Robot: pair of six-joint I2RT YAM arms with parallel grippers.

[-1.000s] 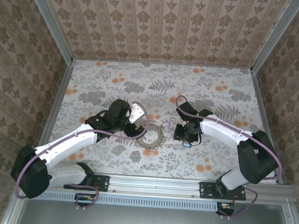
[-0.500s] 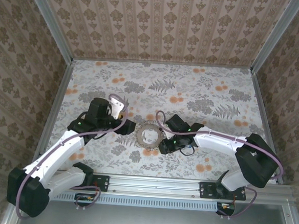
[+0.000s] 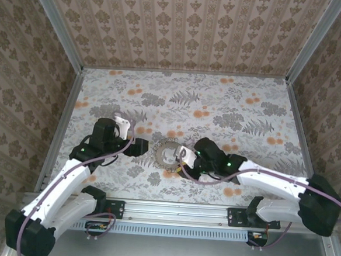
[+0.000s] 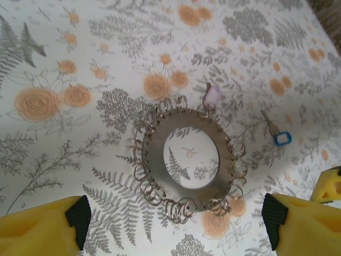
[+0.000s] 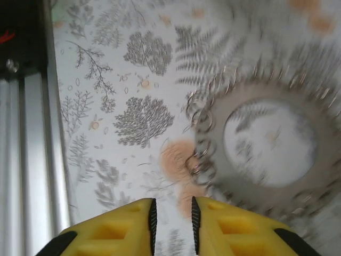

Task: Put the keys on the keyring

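Two robot arms are working over a floral-patterned table [image 3: 219,96], where the keyring [image 4: 154,160], a flat grey disc edged all round with small wire loops, is lying flat near the front edge, between the two grippers. The left gripper [image 4: 176,220] is hovering just beside the keyring with its yellow fingers spread wide, one at each side of the wrist view, and is holding nothing. The right gripper [image 5: 171,218] is hovering on the keyring's other side, right next to the loops. Its yellow fingers are standing almost together, leaving only a slim gap through which the table pattern is showing, and are gripping nothing.

Two keys are resting on the table. The purple-headed key [image 4: 212,97] is lying against the loops on the keyring's rim. Whether it is threaded onto one cannot be told. The blue-headed key [image 4: 281,138] is lying a little apart from the disc, off the loops. In the right wrist view the keyring is blurring, with the aluminium rail [image 5: 26,160] running along the table's near edge.
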